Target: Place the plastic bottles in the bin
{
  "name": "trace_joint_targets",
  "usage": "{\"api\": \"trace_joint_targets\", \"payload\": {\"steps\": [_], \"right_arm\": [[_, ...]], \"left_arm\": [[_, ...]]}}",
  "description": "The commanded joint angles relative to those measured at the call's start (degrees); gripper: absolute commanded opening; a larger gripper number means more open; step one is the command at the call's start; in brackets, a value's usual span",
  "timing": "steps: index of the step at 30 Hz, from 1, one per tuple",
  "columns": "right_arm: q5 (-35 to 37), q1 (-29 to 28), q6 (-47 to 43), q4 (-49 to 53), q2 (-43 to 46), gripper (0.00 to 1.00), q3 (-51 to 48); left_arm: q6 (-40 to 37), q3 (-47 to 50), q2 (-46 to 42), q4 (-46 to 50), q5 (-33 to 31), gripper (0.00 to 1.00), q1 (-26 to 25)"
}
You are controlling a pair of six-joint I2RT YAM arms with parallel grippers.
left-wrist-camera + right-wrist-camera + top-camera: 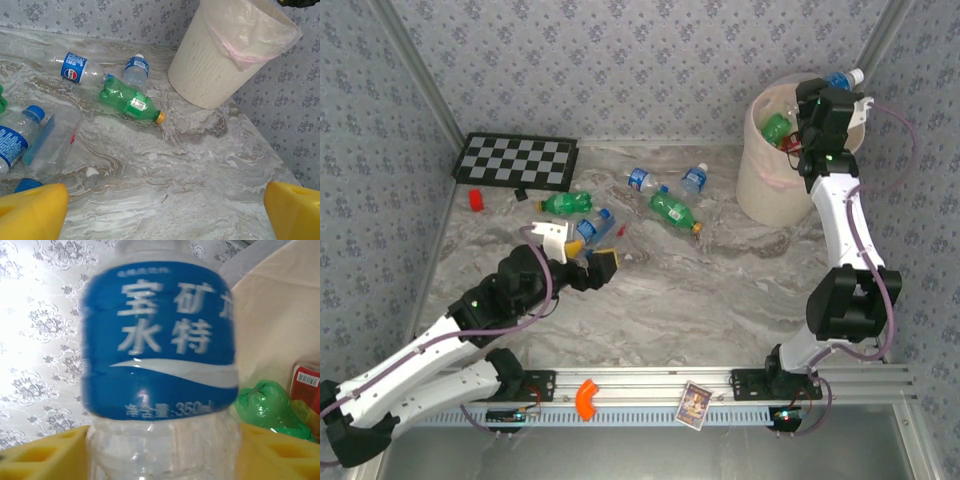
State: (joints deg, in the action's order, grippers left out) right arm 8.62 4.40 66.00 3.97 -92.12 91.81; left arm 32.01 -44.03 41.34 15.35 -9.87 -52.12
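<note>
The right gripper (823,110) hangs over the bin (760,185), above its right rim. A water bottle (160,365), clear with a blue label, sits between the yellow fingers (40,452), and its neck reaches out past the rim. The label is blurred, and I cannot tell whether the jaws clamp the bottle or stand just clear of it. Inside the bin lie a green bottle (265,407) and, beside it, a red label (306,390) with a barcode.

The left gripper (592,254) is well above the table (720,290), well left of the bin, with its jaws wide apart and nothing between them.

More bottles lie on the table left of the bin. Nearest it are a small bottle (695,178) and an orange-capped bottle (672,210), with a Pepsi bottle (642,180) just beyond them. Farther from the bin, near the left gripper, lie a second green bottle (565,203) and a blue-capped bottle (600,225).
</note>
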Motion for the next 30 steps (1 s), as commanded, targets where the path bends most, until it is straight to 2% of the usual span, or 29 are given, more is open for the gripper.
{"api": "trace_joint_targets", "payload": {"steps": [1, 4, 17, 26, 30], "right_arm": [[-0.90, 0.27, -2.57, 1.87, 0.80, 1.00, 2.26], [-1.15, -0.14, -5.16, -0.28, 2.70, 1.00, 0.48], [0.03, -6.36, -19.78, 2.19, 10.84, 0.99, -1.21], [0.60, -16.34, -30.49, 1.93, 14.11, 1.00, -6.25], [1.31, -22.01, -38.37, 2.55, 14.07, 1.00, -8.11]], "left_arm": [[-0.49, -0.71, -1.20, 0.33, -0.67, 1.00, 0.35], [-0.41, -0.53, -1.11, -0.14, -0.45, 1.00, 0.35], [0.58, -0.14, 0.19, -1.30, 0.33, 1.00, 0.31], [0.85, -0.09, 2.13, 0.21, -1.84, 1.00, 0.38], [1.61, -0.10, 3.51, 1.81, -3.91, 1.00, 0.50]]}}
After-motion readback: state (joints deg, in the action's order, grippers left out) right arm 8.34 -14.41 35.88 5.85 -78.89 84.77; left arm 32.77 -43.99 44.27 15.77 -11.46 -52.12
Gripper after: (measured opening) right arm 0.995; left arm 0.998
